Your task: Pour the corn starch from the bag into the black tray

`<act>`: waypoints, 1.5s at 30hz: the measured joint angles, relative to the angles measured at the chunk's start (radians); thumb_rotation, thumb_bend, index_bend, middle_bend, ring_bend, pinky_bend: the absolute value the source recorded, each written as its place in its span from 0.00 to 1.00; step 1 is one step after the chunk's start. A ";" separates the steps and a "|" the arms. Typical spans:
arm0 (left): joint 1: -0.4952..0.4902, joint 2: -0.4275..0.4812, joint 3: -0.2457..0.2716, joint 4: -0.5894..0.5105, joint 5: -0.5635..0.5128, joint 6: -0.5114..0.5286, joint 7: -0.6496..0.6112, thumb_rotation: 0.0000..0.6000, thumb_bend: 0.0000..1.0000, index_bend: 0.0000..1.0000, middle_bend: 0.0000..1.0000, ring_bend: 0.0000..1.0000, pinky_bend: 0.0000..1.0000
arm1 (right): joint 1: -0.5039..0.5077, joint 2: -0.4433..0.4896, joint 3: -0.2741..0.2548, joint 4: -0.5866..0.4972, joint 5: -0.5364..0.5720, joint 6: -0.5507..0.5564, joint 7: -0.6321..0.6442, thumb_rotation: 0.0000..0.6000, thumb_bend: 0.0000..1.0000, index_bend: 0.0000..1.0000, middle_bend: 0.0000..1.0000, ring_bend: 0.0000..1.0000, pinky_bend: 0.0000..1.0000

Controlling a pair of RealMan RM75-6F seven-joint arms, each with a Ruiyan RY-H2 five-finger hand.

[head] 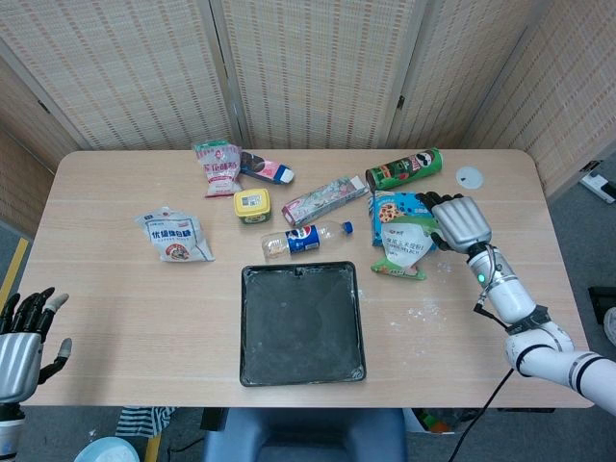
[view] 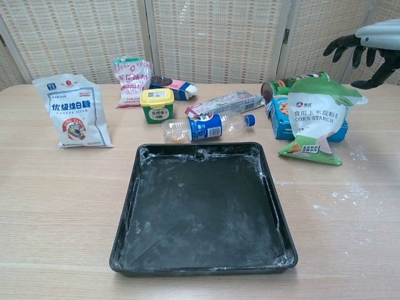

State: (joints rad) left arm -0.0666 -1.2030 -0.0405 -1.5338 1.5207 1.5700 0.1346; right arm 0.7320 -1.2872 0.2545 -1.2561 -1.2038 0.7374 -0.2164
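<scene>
The corn starch bag, white with a green top, leans against a blue box right of the tray. A black tray, dusted with white powder, lies at the table's front middle. My right hand hovers open just above and to the right of the bag's top, fingers spread, not touching it. Far off at the front left corner, above the table top, my left hand is open and holds nothing.
Behind the tray lie a plastic bottle, a yellow tub, a long packet, a green chips can and a blue cookie box. A sugar bag and a pink bag sit left. Spilled powder dots the table.
</scene>
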 measured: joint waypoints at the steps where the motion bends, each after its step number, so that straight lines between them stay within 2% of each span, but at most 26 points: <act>1: 0.000 0.000 0.000 0.000 0.000 0.001 0.002 1.00 0.46 0.19 0.13 0.14 0.02 | 0.006 -0.008 -0.002 0.014 0.002 -0.009 0.000 1.00 0.40 0.17 0.23 0.33 0.35; 8: 0.006 -0.007 0.001 0.008 0.007 0.011 0.031 1.00 0.46 0.20 0.13 0.14 0.02 | 0.058 -0.076 -0.026 0.126 0.015 -0.071 0.004 1.00 0.40 0.23 0.25 0.34 0.36; 23: 0.022 0.006 0.010 0.004 0.014 0.017 0.010 1.00 0.46 0.20 0.13 0.15 0.02 | 0.114 -0.175 -0.044 0.303 0.059 -0.164 0.091 1.00 0.40 0.37 0.37 0.45 0.41; 30: 0.022 0.006 0.011 0.011 0.013 0.008 0.000 1.00 0.46 0.20 0.13 0.15 0.02 | 0.109 -0.170 -0.051 0.285 0.057 -0.174 0.146 1.00 0.41 0.48 0.45 0.50 0.45; 37: 0.019 0.005 0.014 0.014 0.020 0.000 -0.023 1.00 0.46 0.20 0.13 0.15 0.02 | 0.087 -0.140 -0.059 0.233 0.051 -0.159 0.184 1.00 0.51 0.63 0.56 0.61 0.48; 45: 0.014 0.008 0.019 0.022 0.031 -0.011 -0.047 1.00 0.46 0.20 0.13 0.15 0.02 | 0.062 -0.082 -0.054 0.120 0.103 -0.156 0.207 1.00 0.56 0.69 0.61 0.72 0.52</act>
State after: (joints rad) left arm -0.0522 -1.1949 -0.0210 -1.5114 1.5517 1.5592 0.0872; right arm 0.7936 -1.3695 0.2009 -1.1362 -1.1010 0.5817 -0.0095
